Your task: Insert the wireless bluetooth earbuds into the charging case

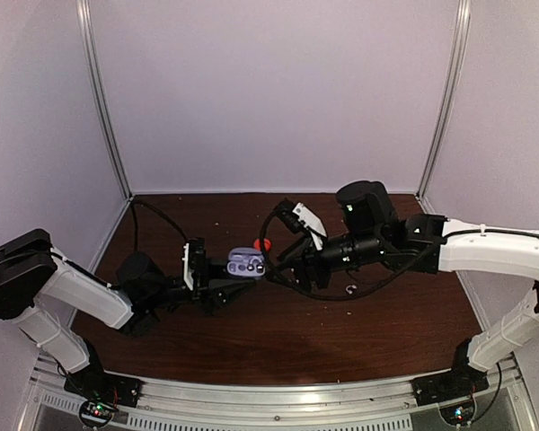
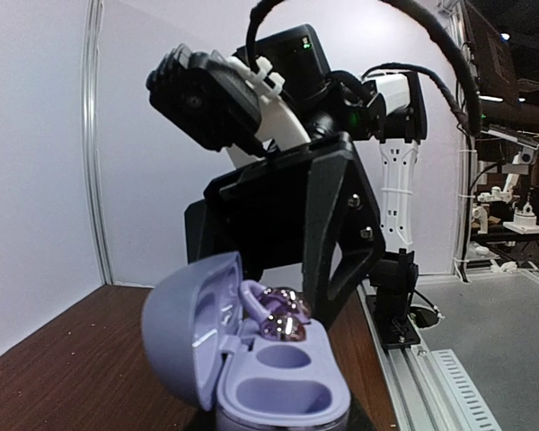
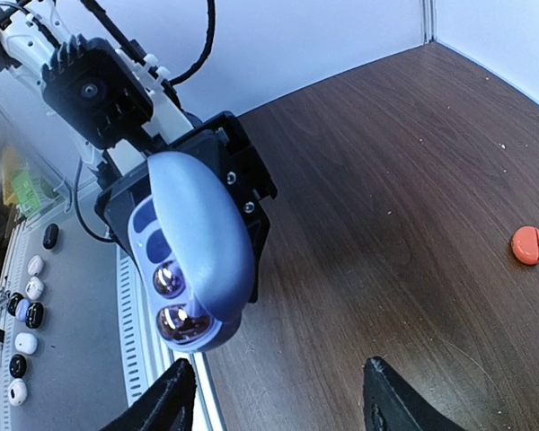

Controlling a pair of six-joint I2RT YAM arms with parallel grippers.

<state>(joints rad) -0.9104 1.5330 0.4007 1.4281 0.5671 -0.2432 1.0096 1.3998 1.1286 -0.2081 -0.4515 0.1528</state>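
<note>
From above, my left claw [image 1: 232,277] is clamped on the open lavender charging case [image 1: 246,263] over the middle of the tabletop [image 1: 251,350]. My right claw [image 1: 278,265] faces it, just beside. What sits inside the case is too small to read here.

My left wrist view fills that in. The lid is swung back, and one clip-shaped earbud with two glossy pinkish ends lies at the far end of the base, with two nearer recesses empty. I cannot tell whether the earbud is fully seated.

Only my right wrist view shows my right claw's fingers [image 3: 162,404] standing apart with nothing between them. A small red piece [image 3: 529,244] lies well apart.

I judge the earbuds light, hard and slick, so I would pinch them gently across their sides. The case is a stiff shell, best held by its base, not by its hinged lid.
</note>
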